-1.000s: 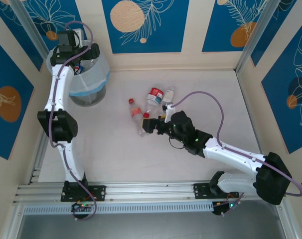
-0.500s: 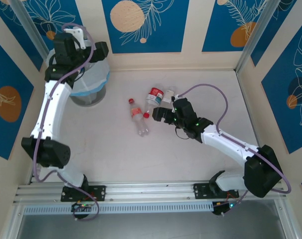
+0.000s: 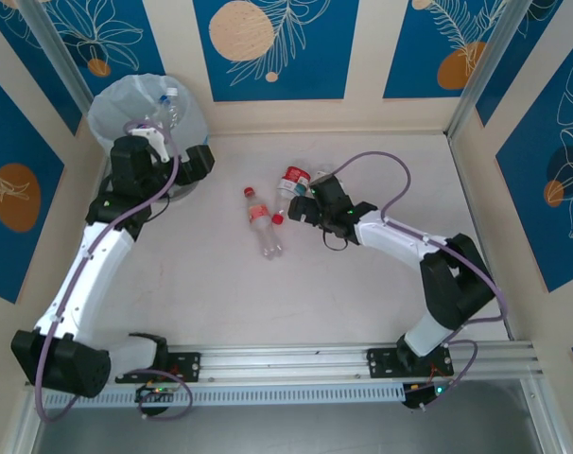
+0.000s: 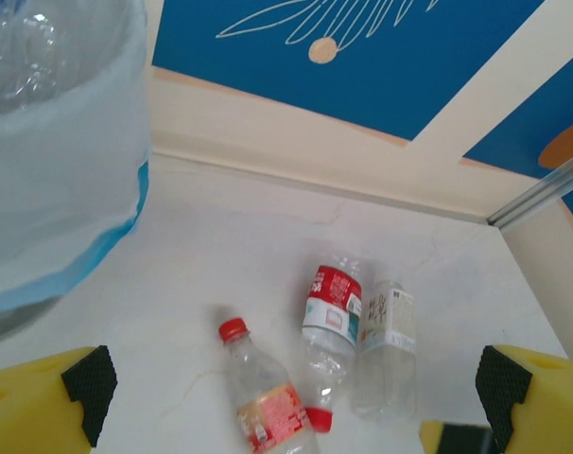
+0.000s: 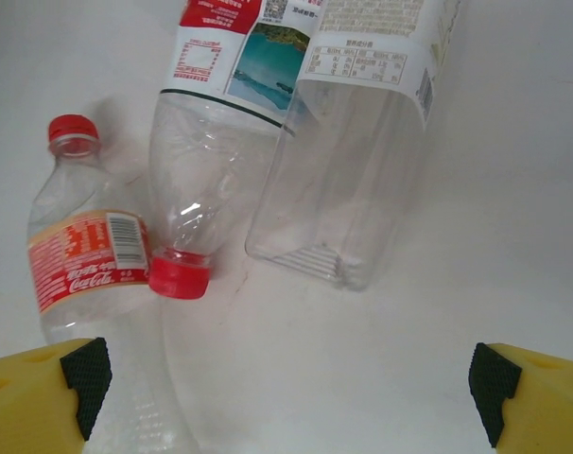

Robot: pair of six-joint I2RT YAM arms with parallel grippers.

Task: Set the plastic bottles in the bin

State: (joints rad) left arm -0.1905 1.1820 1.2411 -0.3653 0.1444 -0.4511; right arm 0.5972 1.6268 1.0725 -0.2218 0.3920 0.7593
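Three plastic bottles lie together mid-table: one with a red cap and a red label (image 3: 261, 219) (image 5: 83, 265), one with a red-and-white label (image 3: 291, 182) (image 5: 216, 161), and a clear one with a white label (image 3: 319, 178) (image 5: 353, 170). Another bottle (image 3: 168, 106) rests inside the bin (image 3: 140, 118), whose white liner with a blue band (image 4: 60, 189) is at the left of the left wrist view. My left gripper (image 3: 196, 161) (image 4: 293, 386) hangs open beside the bin, facing the bottles. Just short of the bottles, my right gripper (image 3: 303, 200) (image 5: 290, 383) stands open and empty, with bare table between its pads.
Blue-and-cream walls close the table at the back and both sides. A metal rail runs along the near edge (image 3: 286, 364). Bare tabletop stretches in front of and to the right of the bottles (image 3: 381, 303).
My left arm has pulled back from above the bin and moved to its right side. My right gripper has advanced up the table toward the two far bottles.
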